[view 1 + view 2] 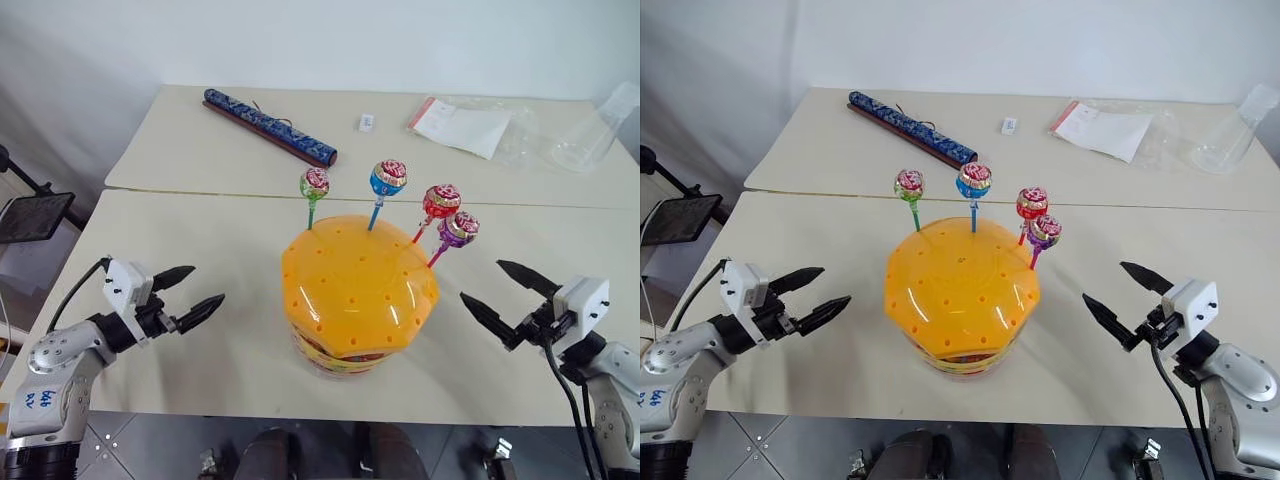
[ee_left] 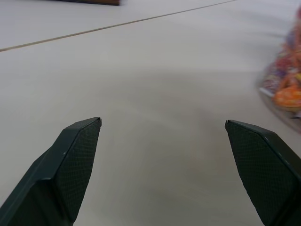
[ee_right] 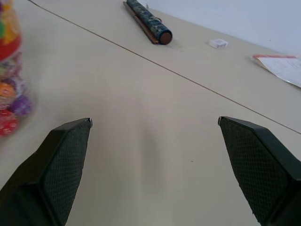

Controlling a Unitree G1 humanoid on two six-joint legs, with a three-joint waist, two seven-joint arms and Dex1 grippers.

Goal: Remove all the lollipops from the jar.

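So far I am holding nothing, and no part of the job is done. All four little round wrapped lollipops are standing by their thin sticks in holes at the far side of the big shiny orange dome-lid jar (image 1: 358, 290), which is sitting in the middle of the frame on the pale table (image 1: 200, 330). The green one (image 1: 314, 183) is leftmost, then the blue one (image 1: 388, 178), then the red one (image 1: 441, 201), with the purple one (image 1: 461, 229) just beside it.

My left gripper (image 1: 188, 294) is waiting at lower left with its fingers spread wide, empty. My right gripper (image 1: 500, 293) is waiting at lower right, also wide and empty.

A long dark blue patterned tube (image 1: 268, 126), a small white block (image 1: 367, 122) and clear plastic bags (image 1: 520, 130) are lying across the top of the frame, well apart from the jar. Nothing is blocking my way, I think.
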